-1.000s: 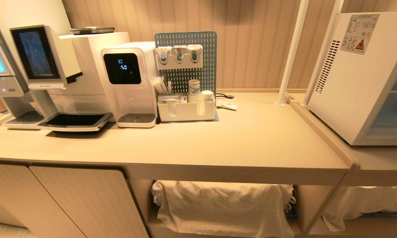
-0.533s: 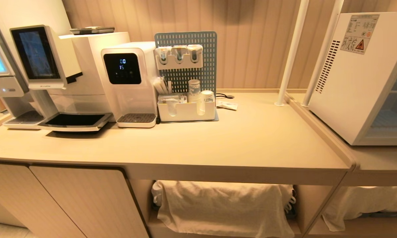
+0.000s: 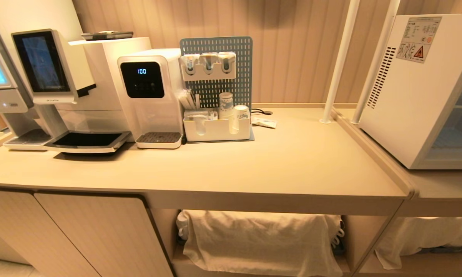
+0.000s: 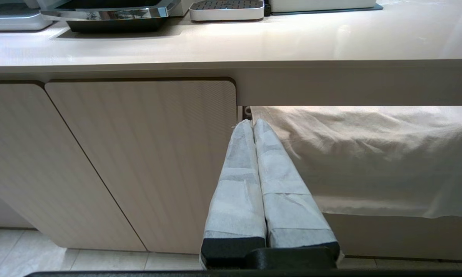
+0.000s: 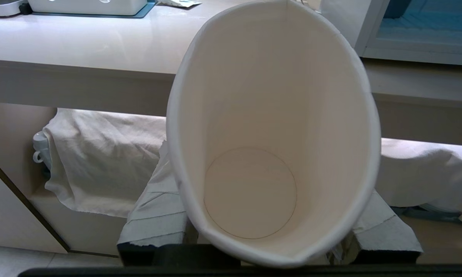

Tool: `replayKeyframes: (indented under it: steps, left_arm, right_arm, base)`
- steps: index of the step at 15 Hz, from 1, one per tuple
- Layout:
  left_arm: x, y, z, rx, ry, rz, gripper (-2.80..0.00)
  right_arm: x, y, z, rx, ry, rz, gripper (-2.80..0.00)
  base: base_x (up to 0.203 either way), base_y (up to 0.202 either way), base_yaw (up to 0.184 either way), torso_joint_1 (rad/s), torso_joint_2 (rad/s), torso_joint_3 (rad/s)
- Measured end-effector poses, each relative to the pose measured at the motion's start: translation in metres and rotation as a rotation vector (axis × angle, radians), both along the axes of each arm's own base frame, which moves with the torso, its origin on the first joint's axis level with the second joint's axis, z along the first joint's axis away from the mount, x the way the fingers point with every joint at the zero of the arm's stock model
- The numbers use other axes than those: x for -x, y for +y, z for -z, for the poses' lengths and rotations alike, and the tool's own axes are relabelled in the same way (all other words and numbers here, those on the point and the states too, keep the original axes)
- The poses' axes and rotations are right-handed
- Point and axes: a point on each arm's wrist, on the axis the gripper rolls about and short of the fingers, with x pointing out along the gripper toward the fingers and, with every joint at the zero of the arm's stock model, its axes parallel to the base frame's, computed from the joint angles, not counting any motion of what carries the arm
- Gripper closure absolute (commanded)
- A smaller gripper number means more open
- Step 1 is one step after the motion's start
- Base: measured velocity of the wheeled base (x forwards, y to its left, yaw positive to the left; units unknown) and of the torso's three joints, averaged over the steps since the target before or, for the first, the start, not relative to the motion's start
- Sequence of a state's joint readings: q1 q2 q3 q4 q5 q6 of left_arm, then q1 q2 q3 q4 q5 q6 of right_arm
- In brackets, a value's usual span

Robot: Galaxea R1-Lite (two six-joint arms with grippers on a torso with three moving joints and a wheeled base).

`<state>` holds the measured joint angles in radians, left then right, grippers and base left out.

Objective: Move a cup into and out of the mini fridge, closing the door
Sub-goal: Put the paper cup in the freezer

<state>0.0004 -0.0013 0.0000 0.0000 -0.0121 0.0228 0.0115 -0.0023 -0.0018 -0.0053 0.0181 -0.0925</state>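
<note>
My right gripper (image 5: 269, 215) is shut on the cup (image 5: 269, 115), a white paper cup squeezed to an oval with its empty inside facing the camera. It hangs below the counter's edge, in front of an open shelf. The mini fridge (image 3: 415, 100) stands on the lower counter at the right; its corner (image 5: 340, 23) shows past the cup's rim. The fridge front is open, with shelves visible inside. My left gripper (image 4: 253, 125) is shut and empty, low before a cabinet door. Neither arm shows in the head view.
On the counter (image 3: 277, 165) stand a coffee machine (image 3: 81, 88), a water dispenser (image 3: 150, 92) and an organiser tray with stacked cups (image 3: 217, 129). Two white poles (image 3: 338, 61) rise beside the fridge. Cloths (image 3: 261, 238) cover the shelves under the counter.
Only the digits on the water dispenser's screen differ; the counter, the fridge and the head view's framing are as before.
</note>
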Motion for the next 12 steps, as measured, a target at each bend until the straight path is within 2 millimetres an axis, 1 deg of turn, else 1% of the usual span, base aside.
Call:
replayKeyframes:
  steps: [2,4,7,9,12]
  left_arm:
    - [0.0000,-0.0002,0.0002,-0.033,0.004,0.005,0.00]
    - [0.0000,-0.0003,0.0001,-0.101,0.002,0.012,0.00]
    - [0.0000,-0.0004,-0.0002,-0.124,0.000,0.015,0.00]
    - [0.0000,-0.0004,-0.0003,-0.124,0.001,0.014,0.00]
    - [0.0000,-0.0004,-0.0003,-0.123,0.001,0.011,0.00]
  right_arm:
    - [0.0000,0.0000,0.0000,0.000,-0.001,0.000,0.00]
    - [0.0000,0.0000,0.0000,0.000,0.000,0.000,0.00]
    - [0.0000,0.0000,0.0001,0.004,-0.001,-0.001,0.00]
    - [0.0000,0.0000,-0.0002,0.007,-0.002,-0.001,0.00]
    - [0.0000,0.0000,-0.0002,0.008,-0.003,-0.002,0.00]
  base:
    - [0.000,0.000,0.000,0.000,0.00,0.000]
    - [0.000,0.000,0.000,0.000,0.00,0.000]
    - [0.003,-0.016,0.002,-0.001,0.00,0.000]
    - [0.003,-0.118,0.005,0.003,0.00,0.003]
    - [0.000,-0.197,0.000,0.002,0.00,0.005]
